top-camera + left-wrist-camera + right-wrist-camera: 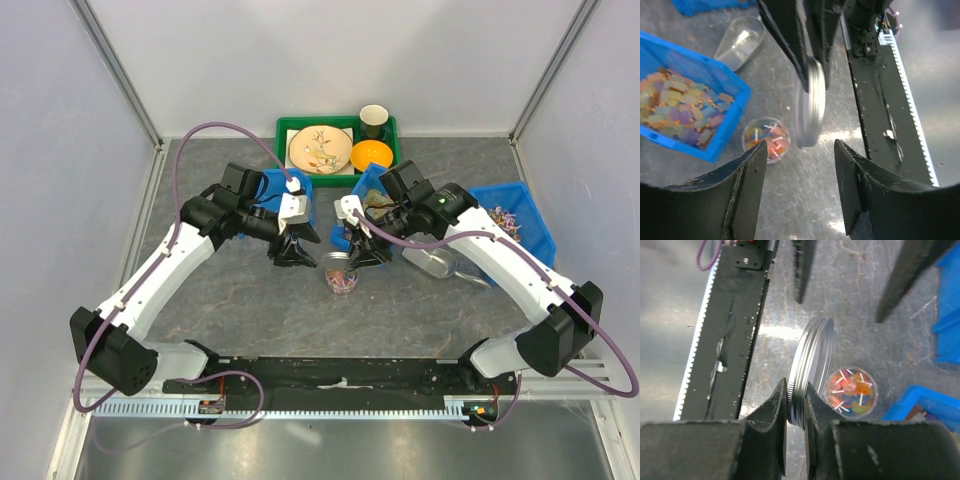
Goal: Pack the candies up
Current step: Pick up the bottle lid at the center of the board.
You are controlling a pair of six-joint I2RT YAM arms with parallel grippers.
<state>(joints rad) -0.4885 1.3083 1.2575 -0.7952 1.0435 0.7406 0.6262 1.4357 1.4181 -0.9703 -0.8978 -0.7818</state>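
A small clear jar (pixel 341 277) stands on the table between the two grippers. It holds bright candies (pixel 850 392) in red, orange, yellow and blue with thin white sticks, and also shows in the left wrist view (pixel 766 140). My right gripper (pixel 362 250) (pixel 796 390) is shut on a silver metal lid (pixel 812 370) and holds it on edge just above and beside the jar. The lid shows blurred in the left wrist view (pixel 811 105). My left gripper (pixel 295 252) (pixel 800 150) is open and empty, hovering over bare table just left of the jar.
A blue bin of flat pastel packets (pixel 690 100) sits behind the jar. A clear plastic scoop (pixel 435 262) lies to the jar's right. Another blue bin (pixel 515 220) with tiny pale sweets is at the far right. A green tray (pixel 338 125) at the back holds a plate, an orange bowl and a dark cup.
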